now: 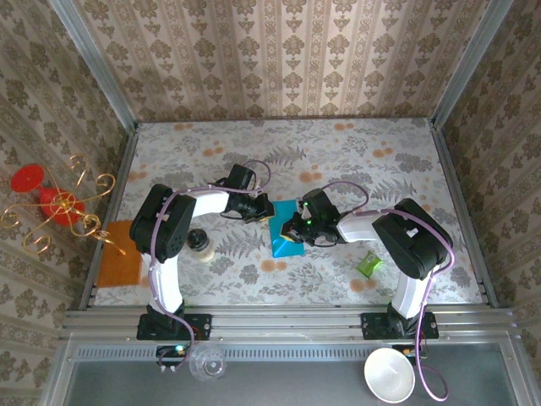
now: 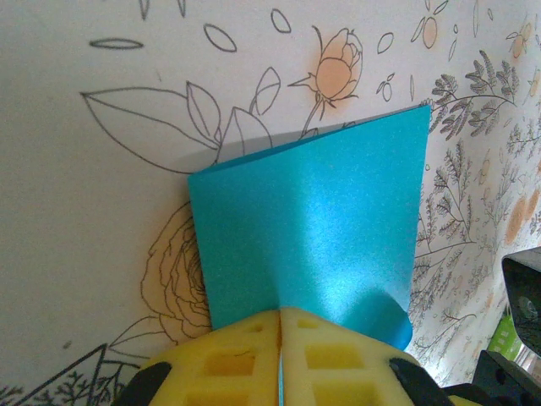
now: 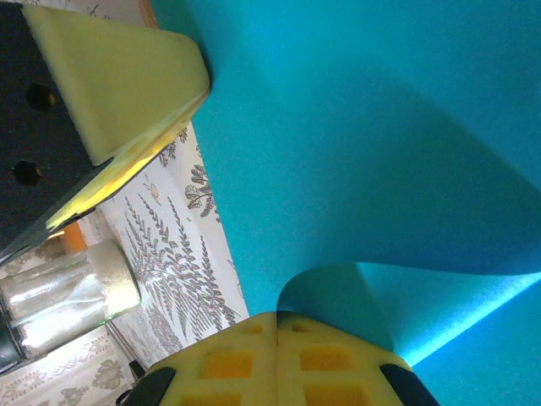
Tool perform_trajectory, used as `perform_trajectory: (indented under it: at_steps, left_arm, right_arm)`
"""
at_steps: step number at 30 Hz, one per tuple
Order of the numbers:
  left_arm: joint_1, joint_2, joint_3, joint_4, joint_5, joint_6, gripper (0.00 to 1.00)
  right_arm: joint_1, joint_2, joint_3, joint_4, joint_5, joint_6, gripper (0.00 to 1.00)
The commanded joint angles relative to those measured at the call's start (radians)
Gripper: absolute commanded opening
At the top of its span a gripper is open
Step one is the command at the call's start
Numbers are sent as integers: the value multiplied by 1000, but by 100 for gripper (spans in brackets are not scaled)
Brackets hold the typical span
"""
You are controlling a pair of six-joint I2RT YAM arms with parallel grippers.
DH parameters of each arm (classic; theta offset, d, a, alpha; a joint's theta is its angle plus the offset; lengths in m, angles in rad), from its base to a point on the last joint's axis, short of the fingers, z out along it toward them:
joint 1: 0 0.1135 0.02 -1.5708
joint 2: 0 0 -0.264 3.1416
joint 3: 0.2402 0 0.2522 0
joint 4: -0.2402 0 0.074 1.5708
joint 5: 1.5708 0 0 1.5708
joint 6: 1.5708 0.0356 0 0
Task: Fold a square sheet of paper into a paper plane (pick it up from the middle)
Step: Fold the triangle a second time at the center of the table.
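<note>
The square sheet of paper [image 1: 284, 230] is teal-blue and lying on the flowered table between both arms, bent into a loose fold. In the left wrist view the sheet [image 2: 313, 220] rises from my left gripper [image 2: 280, 311], whose yellow pads are shut on its near edge, with one corner curling at the right. My right gripper [image 3: 276, 317] is shut on a curled edge of the sheet [image 3: 363, 152]. The left gripper's yellow finger [image 3: 118, 76] touches the sheet's far side. From above, the left gripper [image 1: 264, 210] and right gripper [image 1: 293, 230] meet at the paper.
A small green crumpled wrapper [image 1: 368, 265] lies right of the arms, an orange mat [image 1: 118, 254] sits at the table's left edge, and a small jar [image 1: 198, 243] stands by the left arm. A clear cup [image 1: 207, 364] and white bowl [image 1: 389, 375] sit below the rail.
</note>
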Motion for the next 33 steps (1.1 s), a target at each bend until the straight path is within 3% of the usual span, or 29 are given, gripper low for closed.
perform_trajectory:
  at_steps: [1,33]
  left_arm:
    - [-6,31,-8,-30,-18,10,11]
    - [-8,30,-16,-26,-14,8,10]
  right_arm:
    - [8,18,24,16,11,-2,4]
    - [8,51,34,53,6,10,5]
